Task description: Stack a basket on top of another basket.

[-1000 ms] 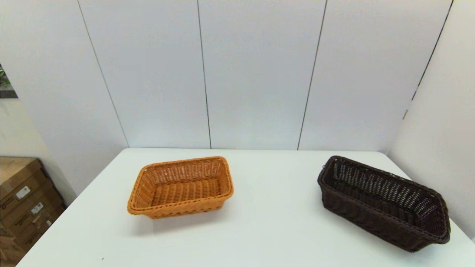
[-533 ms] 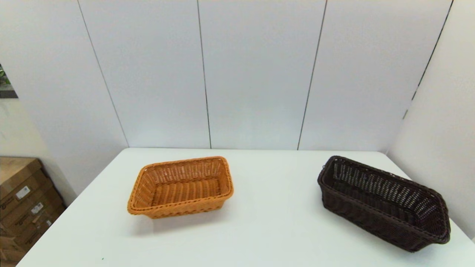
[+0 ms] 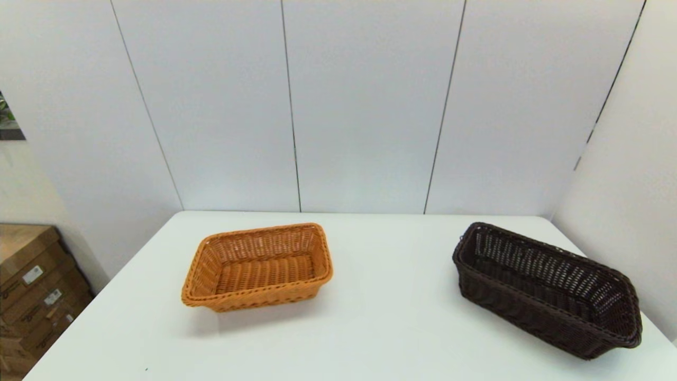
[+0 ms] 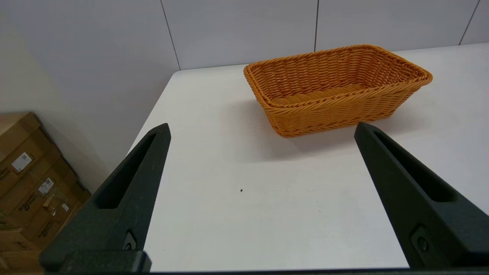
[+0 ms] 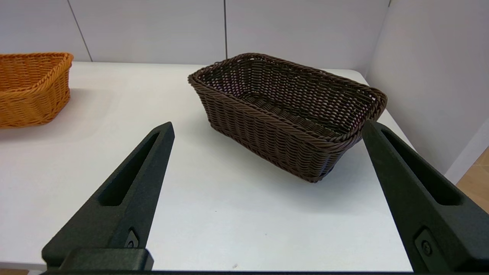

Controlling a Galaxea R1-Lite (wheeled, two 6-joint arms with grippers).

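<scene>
White table (image 3: 381, 328) lies bare between orange-tan basket (image 3: 257, 266) and edge-hugging dark basket (image 3: 547, 288)

Neither arm is seen from the head view. In the right wrist view the orange basket (image 5: 32, 89) is cut off by the picture's edge, so that only one end is shown. The table's (image 3: 391, 317) near edge and both near corners are cut off in the head view. The boxes (image 3: 31, 301) beside the table's left edge are cut off at the picture's corner, and the print on their labels is too small to be read. The floor of the dark basket (image 3: 547, 288) is largely hidden behind its near wall in the head view.
</scene>
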